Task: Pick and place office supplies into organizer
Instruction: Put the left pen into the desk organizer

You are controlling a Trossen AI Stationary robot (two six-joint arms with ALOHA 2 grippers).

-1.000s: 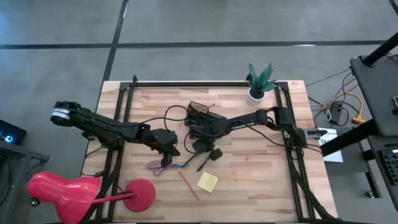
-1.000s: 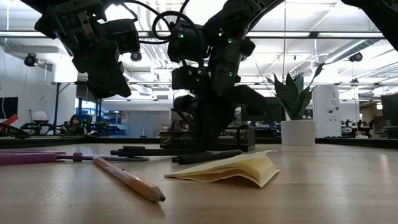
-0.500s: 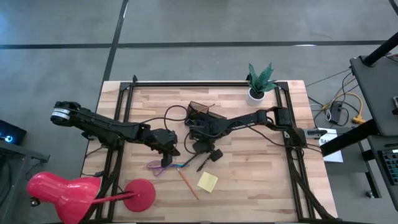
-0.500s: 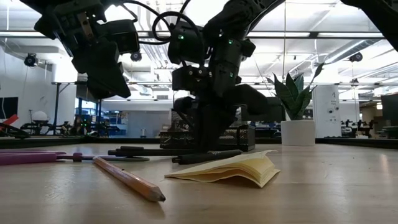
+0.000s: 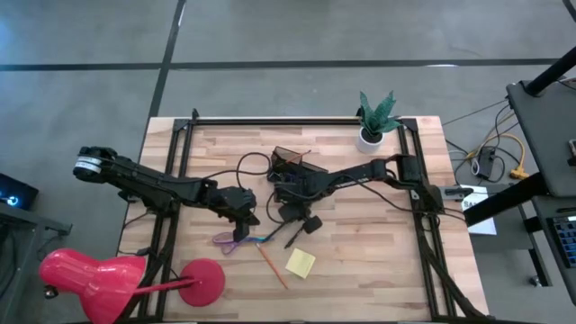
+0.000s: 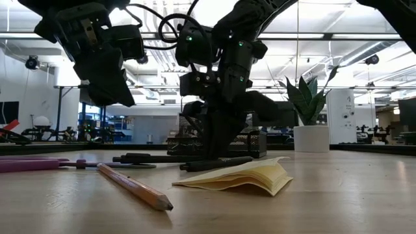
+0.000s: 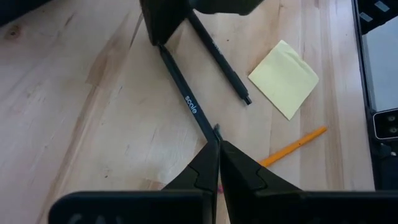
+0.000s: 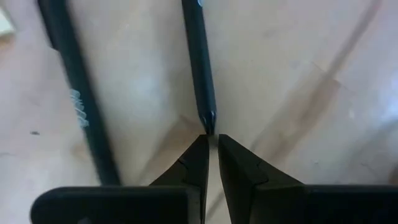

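A light wooden table (image 5: 360, 261) with a dark frame carries scattered desk items. Just beside the right gripper (image 5: 290, 214) lie two black pens (image 5: 294, 236), its tips meeting one pen's end. Near the left gripper (image 5: 245, 219), purple-handled scissors (image 5: 227, 240) rest flat. Beyond both, toward the table's near edge, lie an orange pencil (image 5: 271, 266) and a yellow sticky-note pad (image 5: 301, 262). Behind the right gripper stands a wire-mesh organizer (image 5: 290, 163); farther off, a potted plant (image 5: 373, 121). A red lamp's base (image 5: 202, 281) sits well apart from the left gripper.
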